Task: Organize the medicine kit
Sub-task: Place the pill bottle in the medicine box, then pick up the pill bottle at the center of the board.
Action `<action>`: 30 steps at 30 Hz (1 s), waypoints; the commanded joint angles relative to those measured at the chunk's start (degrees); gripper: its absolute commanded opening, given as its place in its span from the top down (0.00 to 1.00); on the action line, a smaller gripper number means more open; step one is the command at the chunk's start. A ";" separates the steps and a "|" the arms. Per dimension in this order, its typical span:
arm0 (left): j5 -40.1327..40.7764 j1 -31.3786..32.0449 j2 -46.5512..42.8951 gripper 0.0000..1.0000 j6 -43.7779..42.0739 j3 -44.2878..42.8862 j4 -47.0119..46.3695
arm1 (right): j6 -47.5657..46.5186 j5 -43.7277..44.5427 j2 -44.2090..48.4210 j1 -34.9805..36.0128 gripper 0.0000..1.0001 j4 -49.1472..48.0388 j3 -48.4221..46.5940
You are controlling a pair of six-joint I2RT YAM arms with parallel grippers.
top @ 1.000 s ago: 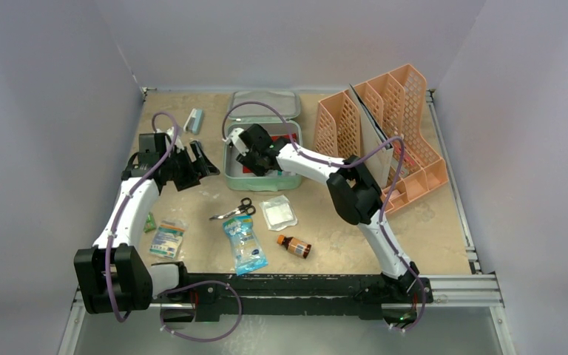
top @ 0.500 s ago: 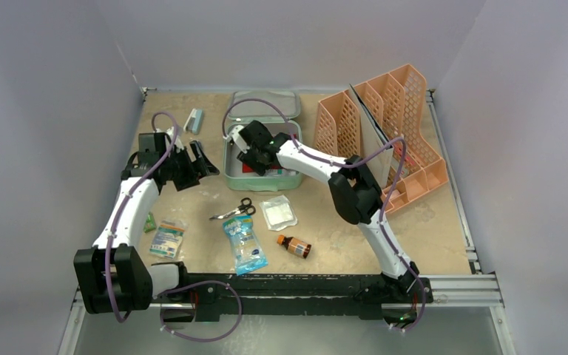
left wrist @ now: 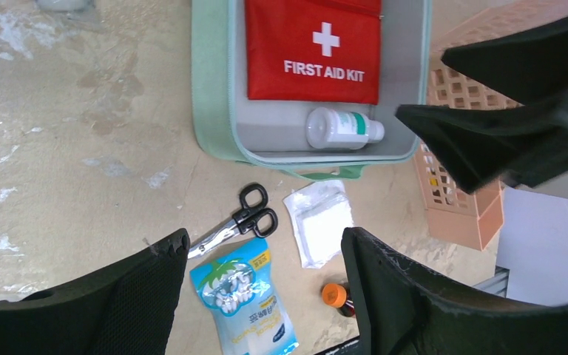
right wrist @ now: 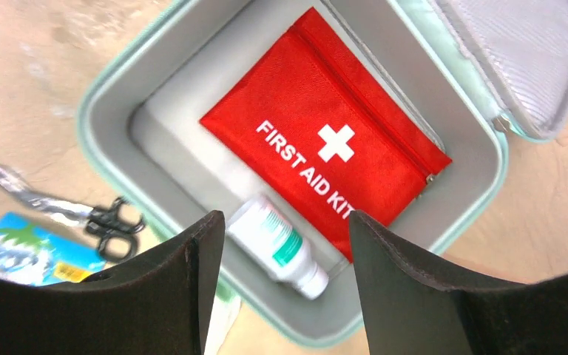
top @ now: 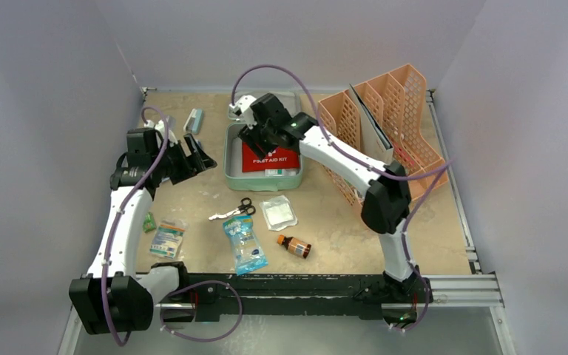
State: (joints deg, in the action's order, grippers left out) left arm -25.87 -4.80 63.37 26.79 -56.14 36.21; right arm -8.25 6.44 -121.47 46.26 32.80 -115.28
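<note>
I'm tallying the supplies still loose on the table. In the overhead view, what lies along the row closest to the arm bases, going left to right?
clear packet → blue bag → brown bottle. The scissors and white pad sit farther back and overlap these, so I left them out.

pouch (left wrist: 313, 48) in medicine kit (left wrist: 211, 74), scissors (left wrist: 240, 220) before it

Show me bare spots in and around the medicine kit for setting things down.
Inside the medicine kit, grey floor shows left of the red pouch and white bottle. Bare table lies between brown bottle and rack. Crowded: scissors, gauze and swab bag before the kit.
</note>
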 commanded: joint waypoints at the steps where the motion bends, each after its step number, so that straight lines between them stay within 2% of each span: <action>1: -3.62 0.14 -3.78 0.26 -0.81 1.39 -3.41 | 4.82 -3.60 7.74 0.21 0.34 2.54 4.68; 6: -3.71 0.14 -8.41 0.26 -1.03 4.68 -7.42 | 4.74 -2.57 13.18 0.34 0.34 7.12 13.28; 11: -3.37 0.18 -8.18 0.26 -2.93 6.72 -7.36 | 5.21 -2.60 19.37 1.15 0.35 8.25 25.01; 19: -1.95 0.16 -9.26 0.26 -3.48 7.30 -7.36 | 10.21 -7.60 24.24 7.67 0.35 8.22 35.85; 30: 2.34 0.23 -11.38 0.26 -4.45 6.77 -5.01 | 11.51 -11.24 23.67 14.65 0.32 6.01 40.11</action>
State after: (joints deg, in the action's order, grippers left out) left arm -25.02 -4.73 52.90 24.18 -48.38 31.35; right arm 1.98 -2.83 -98.72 60.38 39.83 -75.83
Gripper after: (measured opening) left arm 0.742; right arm 0.681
